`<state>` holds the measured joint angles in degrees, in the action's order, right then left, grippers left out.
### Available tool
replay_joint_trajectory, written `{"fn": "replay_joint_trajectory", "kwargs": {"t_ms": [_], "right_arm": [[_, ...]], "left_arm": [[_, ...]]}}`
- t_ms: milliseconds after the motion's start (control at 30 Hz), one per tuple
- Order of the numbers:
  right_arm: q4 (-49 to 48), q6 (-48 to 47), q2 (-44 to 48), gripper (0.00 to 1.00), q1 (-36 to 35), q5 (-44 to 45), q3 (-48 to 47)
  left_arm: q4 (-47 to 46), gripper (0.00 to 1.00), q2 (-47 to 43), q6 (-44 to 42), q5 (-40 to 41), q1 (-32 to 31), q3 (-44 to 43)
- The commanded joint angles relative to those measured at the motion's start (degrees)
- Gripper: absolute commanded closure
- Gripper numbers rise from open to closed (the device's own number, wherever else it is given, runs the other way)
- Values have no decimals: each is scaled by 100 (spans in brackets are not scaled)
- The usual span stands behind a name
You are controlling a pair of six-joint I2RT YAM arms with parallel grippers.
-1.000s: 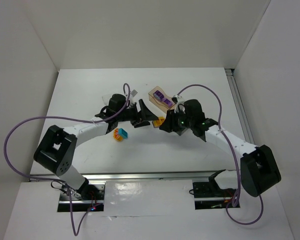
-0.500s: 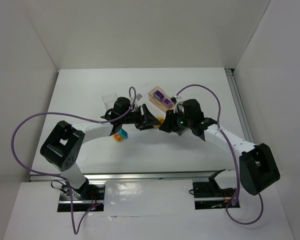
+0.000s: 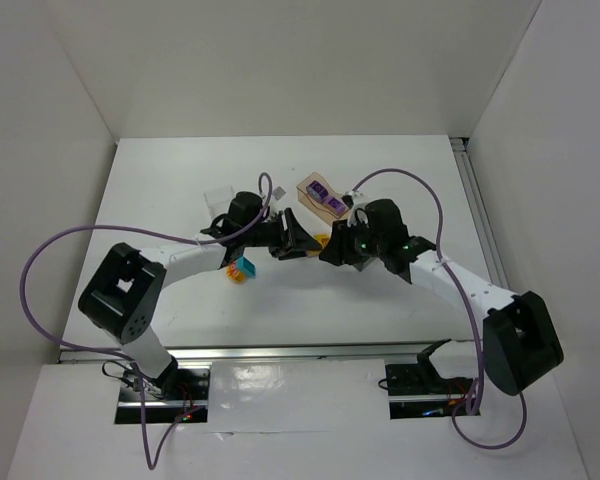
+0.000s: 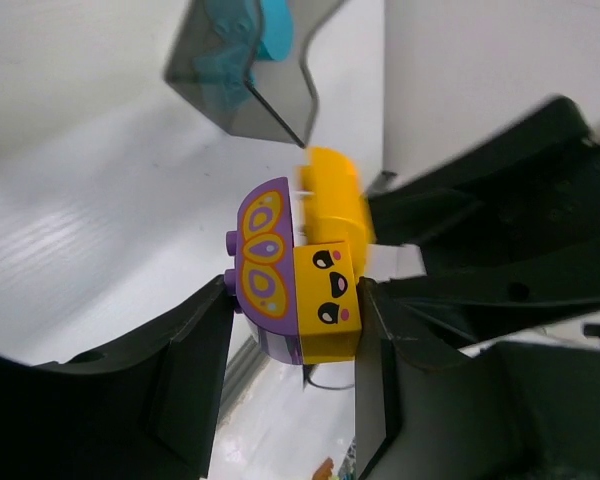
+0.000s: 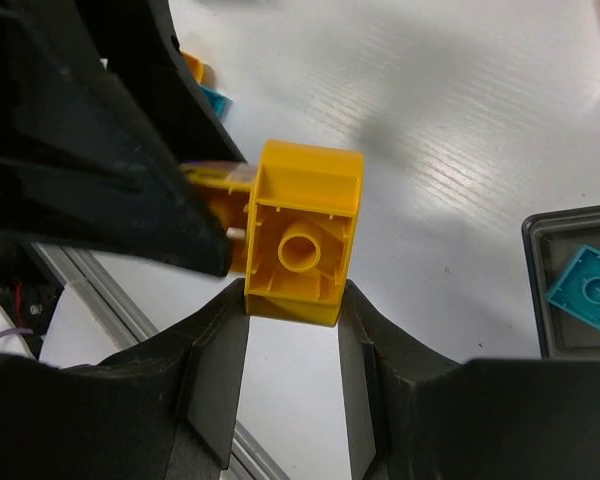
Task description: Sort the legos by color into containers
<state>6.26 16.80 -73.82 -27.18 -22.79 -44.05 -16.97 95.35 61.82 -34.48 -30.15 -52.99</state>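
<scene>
My left gripper [image 3: 300, 239] [image 4: 294, 305] is shut on a purple brick [image 4: 266, 262] printed with a butterfly wing, joined to a yellow brick [image 4: 326, 300] with a face. My right gripper [image 3: 331, 247] [image 5: 292, 296] is shut on a plain yellow brick [image 5: 302, 235], which touches the left one's pair in mid-air; it also shows in the left wrist view [image 4: 332, 193] and from above [image 3: 322, 240]. The peach-tan tray [image 3: 306, 186] holds two purple bricks. The dark grey tray [image 4: 265, 105] [image 5: 536, 300] holds a teal brick [image 5: 587, 289]. The clear tray [image 3: 218, 198] stands at the left.
A teal brick and an orange brick [image 3: 242, 268] lie together on the table under my left arm. Purple cables loop off both arms. White walls close in the table at the back and both sides.
My left arm has shifted slightly, closing its gripper beside the right gripper and uncovering more of the clear tray. The right arm has barely moved.
</scene>
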Motion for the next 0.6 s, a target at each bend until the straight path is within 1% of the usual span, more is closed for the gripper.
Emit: {"fn": "replay_joint_trajectory", "kwargs": {"t_ms": [0, 133, 200, 333, 367, 400, 500, 533, 567], "right_arm": [[156, -115, 500, 74, 63, 143, -376], [218, -63, 746, 74, 64, 143, -376], [218, -1, 816, 74, 64, 326, -376], [218, 52, 721, 74, 64, 722, -437], [270, 52, 642, 74, 64, 723, -507], [270, 52, 554, 74, 64, 775, -664], [209, 52, 71, 74, -164, 959, -964], [209, 52, -252, 74, -235, 1030, -1200], [139, 52, -438, 74, -366, 1031, -1333]], "left_arm": [[598, 100, -219, -390, 415, 202, -176], [1352, 100, -271, -776, 802, 255, -387], [1494, 100, -342, -829, 855, 360, -387], [1688, 100, -561, -891, 1004, 571, -387], [1793, 100, -709, -961, 1092, 633, -387], [2098, 100, -789, -1057, 1223, 764, -387], [2820, 100, -991, -1400, 2057, 888, -728], [3309, 100, -1053, -1471, 2320, 888, -817], [3488, 100, -1123, -1523, 2714, 888, -879]]}}
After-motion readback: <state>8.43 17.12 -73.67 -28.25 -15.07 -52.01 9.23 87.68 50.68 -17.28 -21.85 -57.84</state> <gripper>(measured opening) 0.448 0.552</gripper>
